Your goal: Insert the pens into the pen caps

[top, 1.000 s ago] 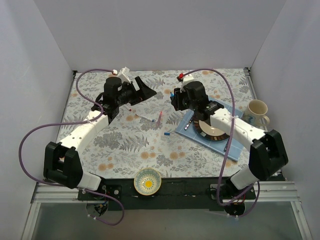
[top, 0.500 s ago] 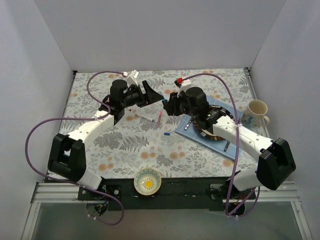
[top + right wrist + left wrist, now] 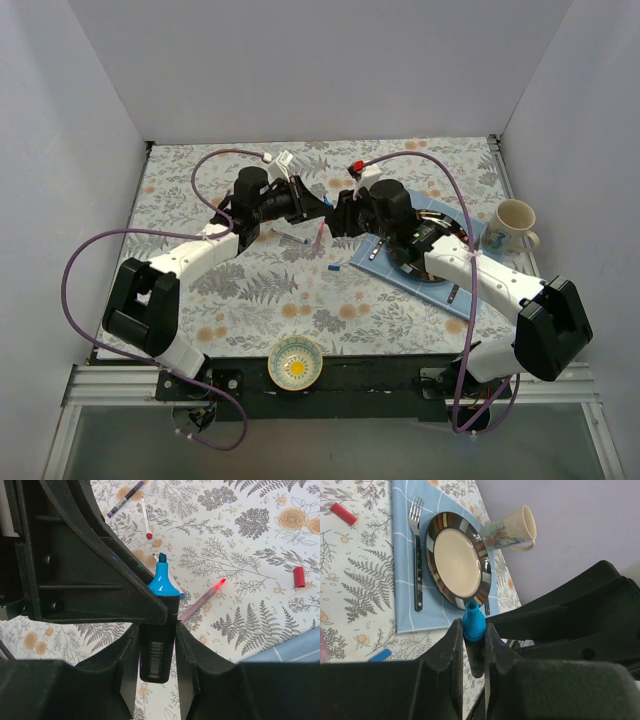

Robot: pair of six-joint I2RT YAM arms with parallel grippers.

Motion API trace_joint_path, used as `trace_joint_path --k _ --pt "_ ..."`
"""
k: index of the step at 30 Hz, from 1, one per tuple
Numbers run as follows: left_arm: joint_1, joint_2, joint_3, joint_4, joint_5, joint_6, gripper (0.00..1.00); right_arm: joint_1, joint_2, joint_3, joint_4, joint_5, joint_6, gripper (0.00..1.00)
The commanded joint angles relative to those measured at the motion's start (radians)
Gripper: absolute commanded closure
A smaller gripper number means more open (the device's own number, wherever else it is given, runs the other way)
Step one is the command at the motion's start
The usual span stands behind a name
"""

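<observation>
Left gripper (image 3: 473, 631): closed tight on the thick black marker that Right gripper also holds; raised left of round striped ceramic plate (image 3: 455, 560)
Right gripper (image 3: 156, 629): closed tight on thick black marker with light-blue tip (image 3: 160, 650); raised left of the plate, meeting Left gripper

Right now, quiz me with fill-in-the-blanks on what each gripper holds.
The left gripper is shut on a marker whose neck is ___.
The right gripper is shut on the same marker, whose barcoded barrel is ___.
In the right wrist view, the loose cap on the table is ___.
Missing: blue; black; red.
</observation>
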Motion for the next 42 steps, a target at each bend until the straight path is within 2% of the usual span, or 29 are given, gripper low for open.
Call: trace_joint_path --k 1,2,5,8,12,17,22,26,28,29,32,33,34,36,38,39,40,42 --pt "-0.002 -0.018 -0.024 0.064 0.092 0.006 1.00 0.004 -0.046 0.012 0.023 -0.078 0.014 0.69" --pt "0.000 -0.023 -0.026 0.084 0.115 0.026 1.00 0.003 -0.055 0.012 0.010 -0.094 0.017 0.54" --pt "0.001 -0.047 -0.029 0.103 0.236 0.104 1.00 -0.005 -0.090 -0.011 -0.028 -0.198 0.037 0.38" --pt "0.001 -0.079 -0.070 0.207 0.356 0.098 1.00 -0.028 -0.159 -0.072 0.036 -0.333 0.095 0.33" --pt "0.001 -0.098 -0.116 0.398 0.460 -0.019 1.00 -0.066 -0.236 -0.180 0.157 -0.489 0.174 0.34" --pt "0.001 -0.134 -0.155 0.513 0.486 -0.072 1.00 -0.083 -0.270 -0.214 0.215 -0.552 0.233 0.42" --pt "-0.003 -0.164 -0.167 0.532 0.472 -0.084 1.00 -0.086 -0.255 -0.292 0.425 -0.654 0.351 0.48" --pt "-0.003 -0.185 -0.175 0.541 0.455 -0.086 1.00 -0.086 -0.220 -0.324 0.498 -0.689 0.407 0.47" --pt "-0.003 -0.191 -0.175 0.529 0.449 -0.077 1.00 -0.086 -0.215 -0.338 0.525 -0.689 0.427 0.55" --pt "-0.003 -0.190 -0.173 0.518 0.449 -0.070 1.00 -0.085 -0.215 -0.346 0.542 -0.688 0.427 0.75" --pt "-0.003 -0.193 -0.188 0.521 0.445 -0.073 1.00 -0.086 -0.215 -0.367 0.587 -0.691 0.438 0.99" --pt "-0.005 -0.193 -0.188 0.516 0.442 -0.072 0.91 -0.086 -0.218 -0.376 0.607 -0.689 0.445 0.99" --pt "-0.003 -0.197 -0.191 0.501 0.436 -0.072 0.75 -0.086 -0.225 -0.384 0.623 -0.686 0.454 0.99" --pt "-0.003 -0.208 -0.198 0.487 0.419 -0.057 0.54 -0.085 -0.236 -0.396 0.631 -0.668 0.454 0.99" --pt "-0.003 -0.243 -0.208 0.440 0.370 -0.035 0.49 -0.086 -0.249 -0.398 0.607 -0.655 0.435 0.99" --pt "-0.003 -0.257 -0.207 0.408 0.345 -0.006 0.31 -0.086 -0.253 -0.396 0.596 -0.649 0.425 0.99" --pt "-0.003 -0.282 -0.201 0.319 0.310 0.009 0.18 -0.088 -0.261 -0.396 0.582 -0.643 0.410 0.99" --pt "-0.005 -0.314 -0.182 0.225 0.223 0.052 0.07 -0.089 -0.270 -0.401 0.547 -0.623 0.401 0.99"
